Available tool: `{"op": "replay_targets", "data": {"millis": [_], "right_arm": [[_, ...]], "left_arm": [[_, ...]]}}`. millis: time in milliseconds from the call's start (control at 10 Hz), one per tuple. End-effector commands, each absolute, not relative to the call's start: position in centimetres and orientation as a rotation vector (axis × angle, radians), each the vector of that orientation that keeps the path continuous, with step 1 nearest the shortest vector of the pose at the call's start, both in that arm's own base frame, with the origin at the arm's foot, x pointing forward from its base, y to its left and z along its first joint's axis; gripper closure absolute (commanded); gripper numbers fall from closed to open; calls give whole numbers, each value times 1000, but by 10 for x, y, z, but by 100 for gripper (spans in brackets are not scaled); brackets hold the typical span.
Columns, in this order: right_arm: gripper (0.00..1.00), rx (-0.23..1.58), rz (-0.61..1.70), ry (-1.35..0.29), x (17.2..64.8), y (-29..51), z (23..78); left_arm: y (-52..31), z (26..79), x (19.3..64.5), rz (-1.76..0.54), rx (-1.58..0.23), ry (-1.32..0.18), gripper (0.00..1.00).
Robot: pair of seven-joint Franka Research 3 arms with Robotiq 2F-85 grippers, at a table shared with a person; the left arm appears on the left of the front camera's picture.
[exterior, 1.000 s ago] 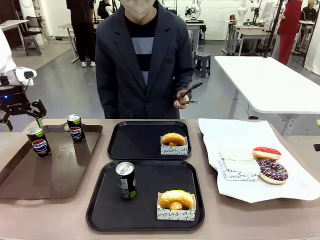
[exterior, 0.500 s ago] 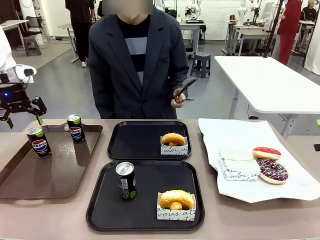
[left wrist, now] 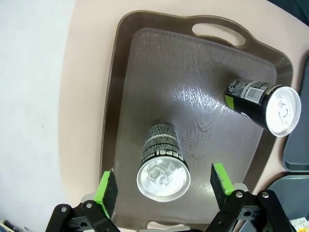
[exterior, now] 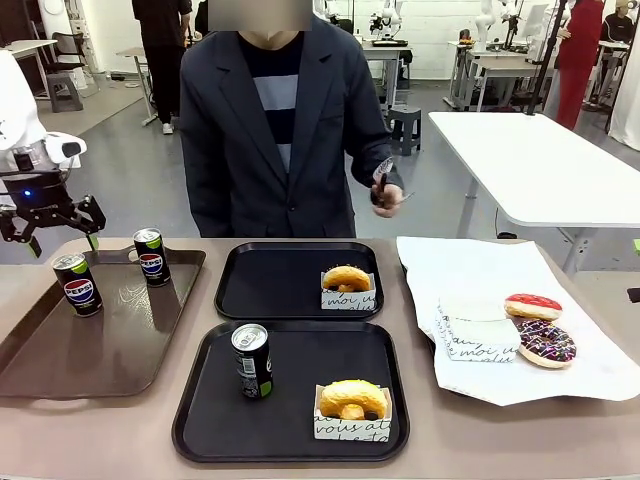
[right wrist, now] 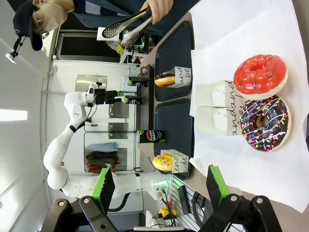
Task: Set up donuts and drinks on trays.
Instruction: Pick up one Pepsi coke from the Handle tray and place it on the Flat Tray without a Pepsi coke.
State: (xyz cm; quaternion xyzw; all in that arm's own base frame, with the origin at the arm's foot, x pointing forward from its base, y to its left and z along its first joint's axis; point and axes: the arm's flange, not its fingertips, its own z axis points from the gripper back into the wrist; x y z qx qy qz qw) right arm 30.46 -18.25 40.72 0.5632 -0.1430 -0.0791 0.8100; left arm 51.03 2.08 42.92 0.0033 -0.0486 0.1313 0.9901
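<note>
1. The left tool (exterior: 64,243) is held with its fingers apart, above the nearer can (exterior: 77,284) on the brown tray (exterior: 120,340); in the left wrist view that can's silver top is seen between the two green pads, below them and not touched
2. A second can (exterior: 151,256) is stood farther back on the same tray, clear of the tool
3. A third can (exterior: 252,360) and a sleeved glazed donut (exterior: 352,398) are set on the near black tray (exterior: 290,430); another sleeved donut (exterior: 347,278) is set on the far black tray (exterior: 270,285)
4. The right tool (right wrist: 159,186) is spread open over the white paper (right wrist: 241,29) on the bench (exterior: 450,440); the red-iced donut (right wrist: 260,77) and the chocolate donut (right wrist: 265,123) are seen side by side ahead of its fingers, not between them
</note>
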Motion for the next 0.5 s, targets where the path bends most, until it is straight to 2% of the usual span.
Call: {"op": "replay_targets", "data": {"millis": [0, 400], "right_arm": [[0, 1222, -161, -321, 306, -182, 407], [0, 1222, -161, -321, 306, -182, 407]], "left_arm": [[21, 416, 515, 285, 26, -99, 0], [19, 394, 516, 278, 52, -61, 0]]}}
